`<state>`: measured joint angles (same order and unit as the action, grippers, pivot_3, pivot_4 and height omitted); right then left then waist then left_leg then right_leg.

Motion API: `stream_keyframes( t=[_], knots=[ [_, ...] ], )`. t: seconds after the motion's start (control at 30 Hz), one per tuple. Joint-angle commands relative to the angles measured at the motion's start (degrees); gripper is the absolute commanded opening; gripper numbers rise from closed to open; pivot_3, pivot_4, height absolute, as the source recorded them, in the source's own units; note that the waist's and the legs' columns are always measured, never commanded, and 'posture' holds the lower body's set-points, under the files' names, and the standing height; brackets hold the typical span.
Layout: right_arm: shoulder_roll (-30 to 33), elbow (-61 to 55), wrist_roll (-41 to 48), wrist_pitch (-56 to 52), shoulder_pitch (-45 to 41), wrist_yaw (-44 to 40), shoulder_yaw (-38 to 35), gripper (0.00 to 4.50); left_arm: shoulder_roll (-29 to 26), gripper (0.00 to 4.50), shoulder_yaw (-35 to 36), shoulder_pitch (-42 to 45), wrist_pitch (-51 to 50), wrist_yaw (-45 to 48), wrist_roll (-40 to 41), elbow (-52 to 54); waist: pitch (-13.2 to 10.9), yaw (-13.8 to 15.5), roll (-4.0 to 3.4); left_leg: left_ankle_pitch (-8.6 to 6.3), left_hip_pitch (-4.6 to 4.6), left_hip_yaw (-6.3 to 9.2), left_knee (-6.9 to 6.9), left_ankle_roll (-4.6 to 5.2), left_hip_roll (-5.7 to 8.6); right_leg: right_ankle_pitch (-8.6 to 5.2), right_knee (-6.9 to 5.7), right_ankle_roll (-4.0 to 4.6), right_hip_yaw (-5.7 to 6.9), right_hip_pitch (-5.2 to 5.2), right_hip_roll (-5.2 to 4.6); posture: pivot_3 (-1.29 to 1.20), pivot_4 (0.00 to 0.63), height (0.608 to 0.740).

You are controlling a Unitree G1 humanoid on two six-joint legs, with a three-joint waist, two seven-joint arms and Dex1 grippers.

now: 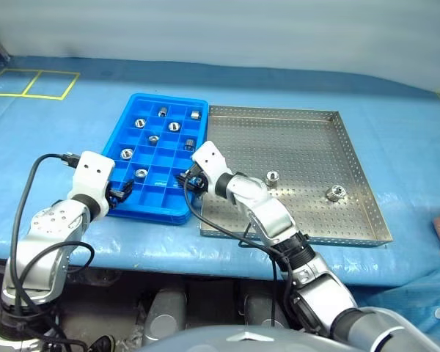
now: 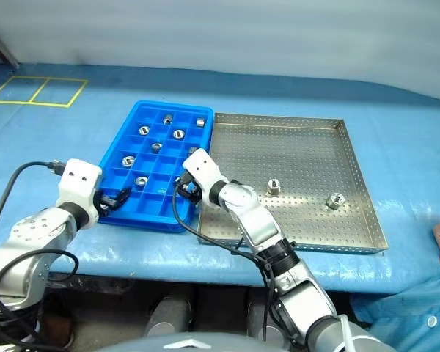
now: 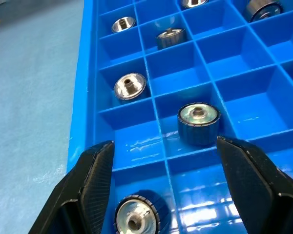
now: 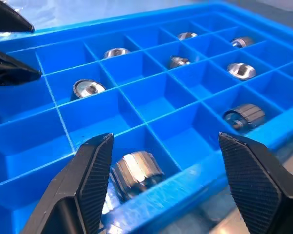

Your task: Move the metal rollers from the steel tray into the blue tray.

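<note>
Left eye view shows the blue-covered worktop (image 1: 337,81) carrying the steel tray (image 1: 293,139), with the blue tray (image 1: 132,110) touching its left rim, presumably so each transfer is short. Two metal rollers (image 1: 273,177) lie well apart on the perforated floor; others sit singly in the blue compartments. The right gripper (image 4: 161,185) hangs over the blue tray's near right corner, fingers spread and empty, a roller in the cell just below, apparently just dropped. The left gripper (image 3: 163,190) hovers at the near left edge, fingers apart, holding nothing.
</note>
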<state>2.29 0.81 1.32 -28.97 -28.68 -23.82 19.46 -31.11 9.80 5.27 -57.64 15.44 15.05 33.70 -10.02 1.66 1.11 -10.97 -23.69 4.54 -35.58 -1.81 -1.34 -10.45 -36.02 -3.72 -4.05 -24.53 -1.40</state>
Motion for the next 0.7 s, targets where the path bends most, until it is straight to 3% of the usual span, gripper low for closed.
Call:
stream_keyframes(
  t=[0.03, 0.2, 0.3, 0.47, 0.7],
  knots=[
    [2.85, -11.54, 0.31, -3.05, 2.3, 2.4, -5.66, 3.62, 3.14, 3.62, -3.76, 3.71, 2.83, 2.03, 2.62, 1.65, 0.0, 0.07, 0.0, 0.0, -0.01, -0.01, -0.01, 0.0, 0.0, 0.0, 0.01, -0.01, 0.0, 0.0, 0.0, 0.14, 0.15, 0.74],
    [8.97, -19.66, -1.34, -9.09, 8.89, 6.91, -13.47, 3.62, 7.01, 3.62, -11.04, 7.57, 6.89, 5.26, 3.45, -0.89, 0.04, -0.23, 0.06, 0.0, -0.02, -0.04, -0.1, 0.0, 0.1, 0.02, 0.04, -0.04, -0.04, 0.06, -0.1, 0.08, 0.15, 0.74],
    [10.56, -17.7, -3.44, -8.6, 11.35, 10.14, -15.16, 3.62, 7.27, 3.62, -15.13, 9.69, 9.02, 7.43, 3.0, -3.38, 0.03, -1.66, 0.05, 0.0, 0.0, -0.05, -0.09, 0.0, 0.08, 0.02, 0.02, -0.03, -0.04, 0.04, -0.07, 0.03, 0.15, 0.74],
    [8.38, -11.99, -1.76, -7.61, 12.81, 11.34, -16.01, 3.62, 7.18, 3.62, -20.33, 13.13, 11.77, 9.79, 1.32, -7.6, 0.04, -4.13, 0.04, 0.01, 0.05, -0.12, -0.1, 0.01, 0.05, 0.03, -0.03, -0.05, -0.14, 0.03, -0.03, 0.02, 0.15, 0.74],
    [5.35, -3.08, 0.0, -3.33, 10.86, 13.66, -18.92, 3.62, 7.6, 3.62, -22.02, 13.72, 13.43, 11.0, 0.56, -9.83, 0.04, -4.96, 0.04, 0.0, 0.0, -0.11, -0.11, 0.03, 0.07, 0.06, -0.01, -0.1, -0.17, 0.03, -0.03, 0.02, 0.15, 0.74]
  ],
)
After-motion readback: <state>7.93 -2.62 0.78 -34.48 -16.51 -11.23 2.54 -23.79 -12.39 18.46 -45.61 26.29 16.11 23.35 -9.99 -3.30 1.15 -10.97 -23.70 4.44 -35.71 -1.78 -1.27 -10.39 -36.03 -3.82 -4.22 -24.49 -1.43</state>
